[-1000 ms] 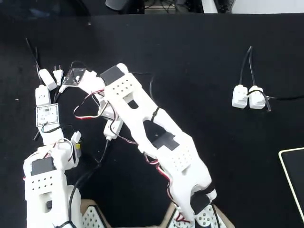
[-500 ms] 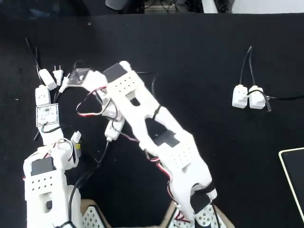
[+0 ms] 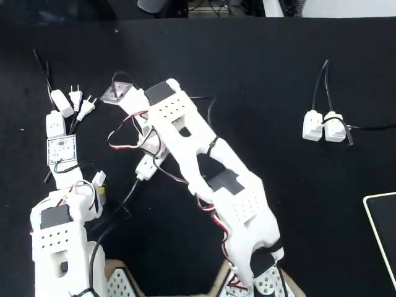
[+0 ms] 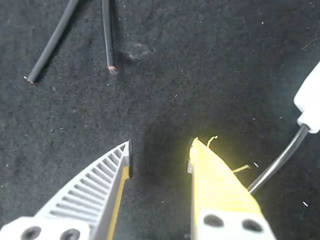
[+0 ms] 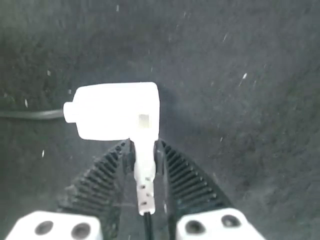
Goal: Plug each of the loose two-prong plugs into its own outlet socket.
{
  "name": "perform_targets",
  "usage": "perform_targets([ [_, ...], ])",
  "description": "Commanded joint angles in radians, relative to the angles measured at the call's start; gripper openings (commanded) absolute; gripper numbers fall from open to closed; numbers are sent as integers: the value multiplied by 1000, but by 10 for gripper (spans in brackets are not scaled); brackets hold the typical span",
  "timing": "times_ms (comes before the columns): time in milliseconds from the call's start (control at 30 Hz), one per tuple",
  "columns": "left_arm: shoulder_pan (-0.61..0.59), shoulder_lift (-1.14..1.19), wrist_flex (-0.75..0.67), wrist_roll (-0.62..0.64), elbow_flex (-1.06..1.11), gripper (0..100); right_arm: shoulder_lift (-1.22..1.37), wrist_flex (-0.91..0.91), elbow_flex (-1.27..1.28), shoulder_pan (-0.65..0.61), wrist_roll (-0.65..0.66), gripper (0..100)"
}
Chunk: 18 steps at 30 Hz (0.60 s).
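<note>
Two loose white two-prong plugs (image 3: 75, 96) (image 3: 88, 107) lie at the mat's far left, beside a white socket block (image 3: 60, 102). My right gripper (image 3: 117, 93) sits just right of them. In the right wrist view my right gripper (image 5: 145, 150) is shut on a narrow white plug (image 5: 145, 172), whose front end meets a white socket block (image 5: 117, 111) with a cable. My left gripper (image 4: 160, 150) stands open over bare mat with nothing between its fingers; a white piece on a cable (image 4: 310, 100) lies off to one side. The left arm (image 3: 59, 229) is at the front left.
Two more white blocks on black cables (image 3: 323, 126) lie at the right of the black mat (image 3: 260, 74). A white-edged dark panel (image 3: 382, 235) sits at the front right corner. Cut cable ends (image 4: 110, 67) lie ahead of my left gripper.
My right gripper has moved rightward, away from the loose plugs, uncovering the second plug. The left arm has not moved.
</note>
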Motion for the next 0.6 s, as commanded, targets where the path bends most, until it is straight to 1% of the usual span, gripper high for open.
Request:
perform_targets([
  [0,1,-14,2,-6,-19,195,-44,-166,134,-9,-12,11],
  [67,1,-14,2,-6,-19,195,-59,-196,162,-32,-8,11],
  [167,1,-14,2,-6,-19,195,-62,-196,168,-60,-5,11],
  [333,1,-14,2,-6,-19,195,-61,-195,171,-63,-5,11],
  [567,1,-14,2,-6,-19,195,54,-169,96,-69,31,11],
])
